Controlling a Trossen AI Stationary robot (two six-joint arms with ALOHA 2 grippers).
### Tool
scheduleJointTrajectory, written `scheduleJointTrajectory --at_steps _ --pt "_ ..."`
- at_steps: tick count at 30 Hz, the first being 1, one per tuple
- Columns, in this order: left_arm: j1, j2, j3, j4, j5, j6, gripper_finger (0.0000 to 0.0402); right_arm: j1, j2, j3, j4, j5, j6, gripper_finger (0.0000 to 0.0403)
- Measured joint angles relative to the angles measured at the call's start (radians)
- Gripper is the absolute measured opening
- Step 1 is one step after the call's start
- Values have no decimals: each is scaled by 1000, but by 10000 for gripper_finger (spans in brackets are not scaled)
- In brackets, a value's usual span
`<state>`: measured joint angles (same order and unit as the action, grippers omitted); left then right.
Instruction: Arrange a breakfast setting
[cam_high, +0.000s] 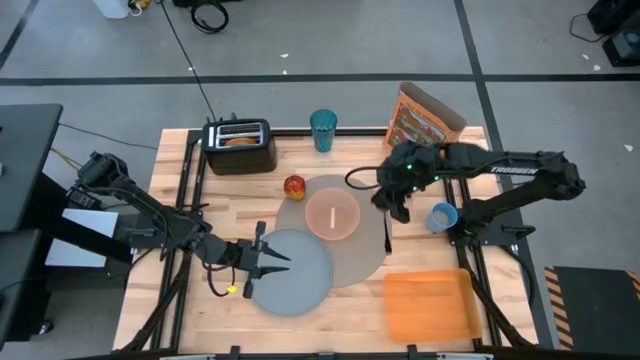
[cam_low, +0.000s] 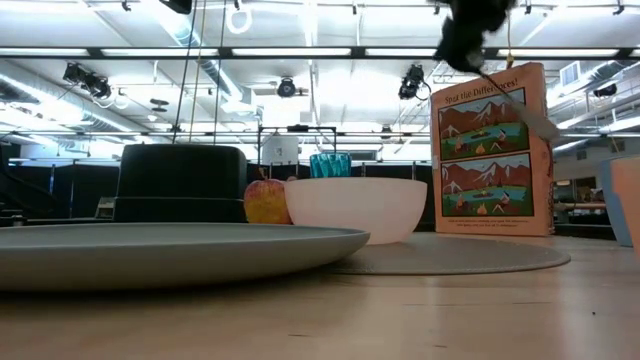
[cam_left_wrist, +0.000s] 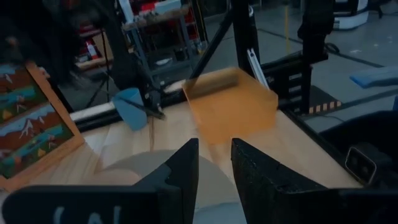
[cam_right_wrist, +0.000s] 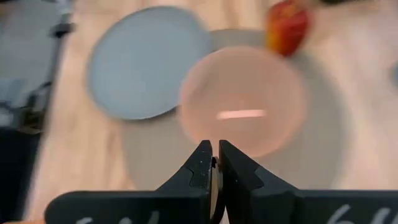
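Note:
My right gripper hangs above the tan mat's right edge, shut on the metal spoon. The pink bowl stands on the mat, with the apple at the mat's far-left rim. The grey-blue plate lies with its right part on the mat. My left gripper is open over the plate's left rim. The light-blue cup stands to the right of my right gripper. The cereal box stands at the far right. A toast ring sticks out of the toaster. My right gripper pinches the spoon's upper end between its two shut fingers, from above. The spoon hangs slanting below the fingers, clear of the table. Its broader lower end shows in front of the cereal box in the low view.
The black toaster and a teal cup stand along the far edge. A flat orange tray lies at the near right. Bare wood shows at the near left and between the mat and the tray.

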<state>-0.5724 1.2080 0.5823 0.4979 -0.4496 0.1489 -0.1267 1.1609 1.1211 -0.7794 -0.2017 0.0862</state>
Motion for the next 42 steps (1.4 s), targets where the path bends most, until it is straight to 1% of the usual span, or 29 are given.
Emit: scheduleJointTrajectory --at_steps 3,7,9,12,14,18,20,25,30,34,38,42 --pt "3 26 0 47 2 6 103 -58 -12 -154 150 -151 1 25" --pt "9 66 0 114 2 61 103 -207 7 -285 278 -297 3 25" --pt "17 83 0 134 2 73 103 -293 24 -324 312 -355 4 25" --pt "37 96 0 161 2 74 103 -407 59 -360 353 -412 4 25" --pt "52 102 0 156 2 73 103 -470 89 -382 366 -476 -31 25" --pt "72 101 0 155 2 72 103 -539 153 -427 453 -641 -124 25" --pt "72 101 0 150 1 67 103 -553 185 -449 517 -676 -128 25" --pt "71 101 0 137 2 46 103 -550 255 -456 579 -678 -170 25" --pt "71 101 0 136 2 45 103 -549 280 -456 586 -619 -199 25" --pt "71 101 0 135 2 45 103 -529 291 -456 591 -542 -206 26" --pt "71 101 0 133 2 45 103 -499 314 -455 609 -485 -213 35" --pt "71 101 0 133 2 45 103 -470 329 -455 611 -377 -210 50"
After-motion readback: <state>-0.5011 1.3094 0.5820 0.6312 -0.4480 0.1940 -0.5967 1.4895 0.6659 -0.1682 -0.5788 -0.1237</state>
